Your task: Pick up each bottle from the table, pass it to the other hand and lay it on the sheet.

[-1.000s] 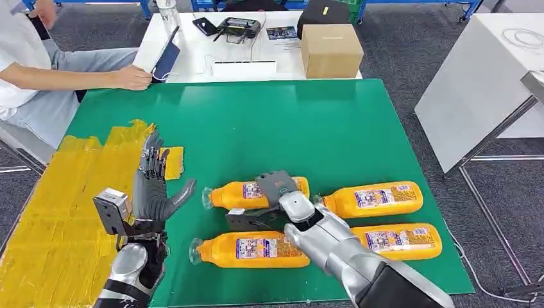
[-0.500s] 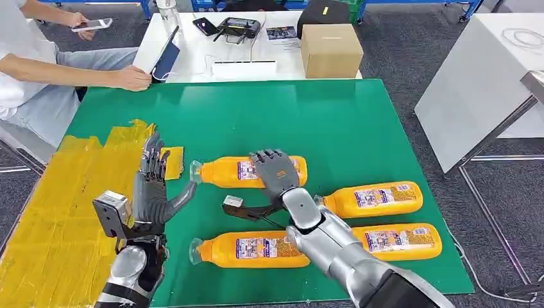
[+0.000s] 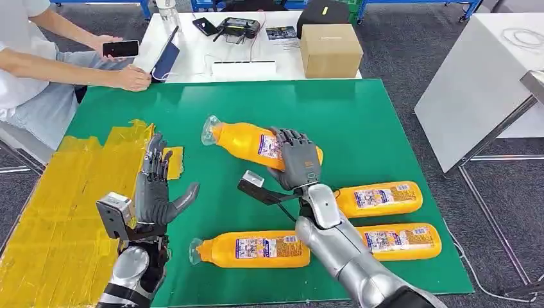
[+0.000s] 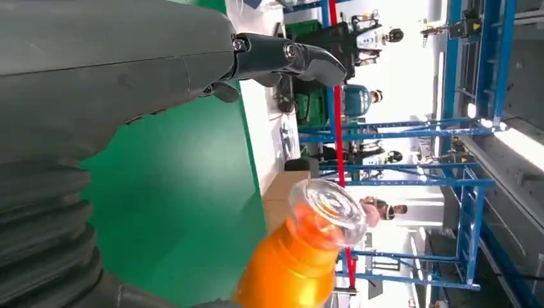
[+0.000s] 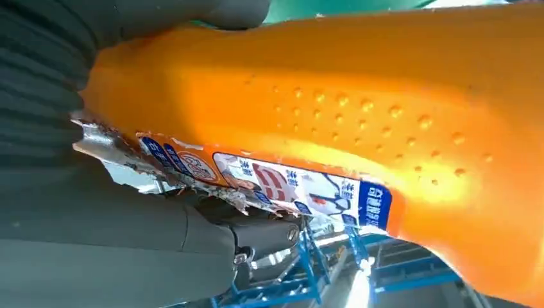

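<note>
My right hand [image 3: 297,159] grips an orange bottle [image 3: 253,142] around its body and holds it lifted over the middle of the green table [image 3: 359,122], clear cap toward the left. The right wrist view shows that orange bottle [image 5: 359,109] close up against the palm. My left hand [image 3: 156,189] stands open and upright at the edge of the yellow sheet [image 3: 58,205], palm toward the bottle; in the left wrist view the bottle's clear cap [image 4: 324,208] lies beyond its fingers [image 4: 289,58]. Three more orange bottles [image 3: 250,249] [image 3: 378,197] [image 3: 401,240] lie on the table.
A person sits at the far left holding a phone [image 3: 120,48], one hand resting on the white table [image 3: 192,54]. That table carries a cardboard box [image 3: 330,49], a controller and cables. A white table [image 3: 475,83] stands to the right.
My right hand has lifted the bottle off the table and carried it up, tilting its cap end upward. The left hand stays nearly still. The person has brought a phone closer.
</note>
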Tool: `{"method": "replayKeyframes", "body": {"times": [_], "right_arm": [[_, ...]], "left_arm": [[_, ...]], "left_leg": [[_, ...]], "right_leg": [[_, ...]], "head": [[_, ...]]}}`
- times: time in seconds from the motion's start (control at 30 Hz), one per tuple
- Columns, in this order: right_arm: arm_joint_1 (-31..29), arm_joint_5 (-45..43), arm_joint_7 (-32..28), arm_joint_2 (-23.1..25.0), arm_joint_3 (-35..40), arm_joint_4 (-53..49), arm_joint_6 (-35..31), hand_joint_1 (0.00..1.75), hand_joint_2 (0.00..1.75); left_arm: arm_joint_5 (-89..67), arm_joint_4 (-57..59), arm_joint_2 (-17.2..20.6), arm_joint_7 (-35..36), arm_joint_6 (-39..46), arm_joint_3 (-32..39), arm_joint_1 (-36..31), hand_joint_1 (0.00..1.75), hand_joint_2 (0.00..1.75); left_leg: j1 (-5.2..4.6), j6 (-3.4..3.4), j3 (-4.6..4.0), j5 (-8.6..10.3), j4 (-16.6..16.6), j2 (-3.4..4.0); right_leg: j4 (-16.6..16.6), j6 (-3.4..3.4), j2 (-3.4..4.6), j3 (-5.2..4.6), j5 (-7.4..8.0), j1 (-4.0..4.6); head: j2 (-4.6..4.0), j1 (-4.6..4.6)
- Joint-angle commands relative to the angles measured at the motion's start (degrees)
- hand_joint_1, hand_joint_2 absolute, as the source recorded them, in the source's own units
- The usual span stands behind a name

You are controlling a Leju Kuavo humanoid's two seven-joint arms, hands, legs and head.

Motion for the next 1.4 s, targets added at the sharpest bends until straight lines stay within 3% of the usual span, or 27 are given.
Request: {"method": "replayKeyframes", "body": {"times": [0.03, 0.13, 0.23, 0.33, 0.37, 0.5, 1.0, 1.4], "right_arm": [[-0.3, -7.3, -3.9, -0.8, -8.4, -0.6, 0.6, 1.75, 1.75], [0.4, -10.0, -5.6, -0.8, -9.7, -1.4, 0.8, 1.75, 1.75], [2.5, -21.7, -13.1, 0.3, -12.3, -4.8, 6.0, 1.75, 1.75], [5.8, -37.8, -20.5, 0.7, -13.8, -10.4, 17.6, 1.75, 1.75], [7.3, -45.8, -22.1, 0.6, -14.1, -12.9, 24.4, 1.75, 1.75], [8.5, -52.4, -22.7, 0.0, -11.8, -15.4, 29.6, 1.75, 1.75], [7.9, -55.4, -23.3, 0.1, -7.6, -16.4, 33.2, 1.75, 1.75], [6.3, -46.8, -22.4, -0.3, 1.3, -12.0, 31.4, 1.75, 1.75]], "left_arm": [[-0.4, 1.1, 1.0, -0.2, 1.0, -1.4, -1.8, 0.00, 1.75], [-0.3, 1.1, 1.1, -0.1, 1.2, -1.3, -1.7, 0.00, 1.75], [1.2, 1.9, 1.5, 1.1, -0.3, -1.9, -2.3, 0.00, 1.75], [1.2, 4.6, 3.0, 2.7, -2.7, -5.1, -4.5, 0.00, 1.75], [1.7, 5.5, 3.4, 3.1, -3.7, -6.3, -5.5, 0.00, 1.75], [1.6, 5.5, 4.4, 3.4, -4.1, -8.5, -6.7, 0.00, 1.75], [0.9, 7.4, 4.5, 4.2, -4.9, -11.6, -8.5, 0.00, 1.75], [0.8, 8.8, 4.1, 4.3, -5.1, -12.2, -9.6, 0.00, 1.75]], "left_leg": [[0.08, -0.04, 0.11, -0.06, 0.0, -0.22], [0.01, -0.01, 0.05, -0.02, 0.0, -0.10], [0.04, -0.04, 0.09, -0.04, 0.0, -0.12], [0.07, -0.07, 0.10, -0.04, 0.0, -0.23], [0.06, -0.05, 0.02, 0.00, 0.0, -0.26], [0.02, -0.03, 0.02, -0.01, 0.0, -0.11], [0.05, -0.05, 0.08, -0.04, 0.0, -0.06], [0.03, -0.03, 0.09, -0.03, 0.0, -0.02]], "right_leg": [[-0.1, -0.07, -0.18, 0.21, -0.08, 0.08], [0.0, -0.04, -0.09, 0.11, -0.04, 0.02], [0.0, -0.07, -0.09, 0.15, -0.06, 0.04], [0.0, -0.11, -0.19, 0.19, -0.08, 0.08], [0.0, -0.08, -0.23, 0.11, -0.06, 0.06], [0.0, -0.05, -0.09, 0.06, -0.03, 0.02], [0.0, -0.07, -0.04, 0.12, -0.03, 0.06], [-0.1, -0.05, 0.00, 0.11, -0.01, 0.04]], "head": [[0.00, -0.02], [0.00, 0.00], [0.00, 0.00], [0.00, 0.00], [0.00, -0.02], [0.00, -0.02], [0.00, -0.02], [0.00, -0.02]]}}
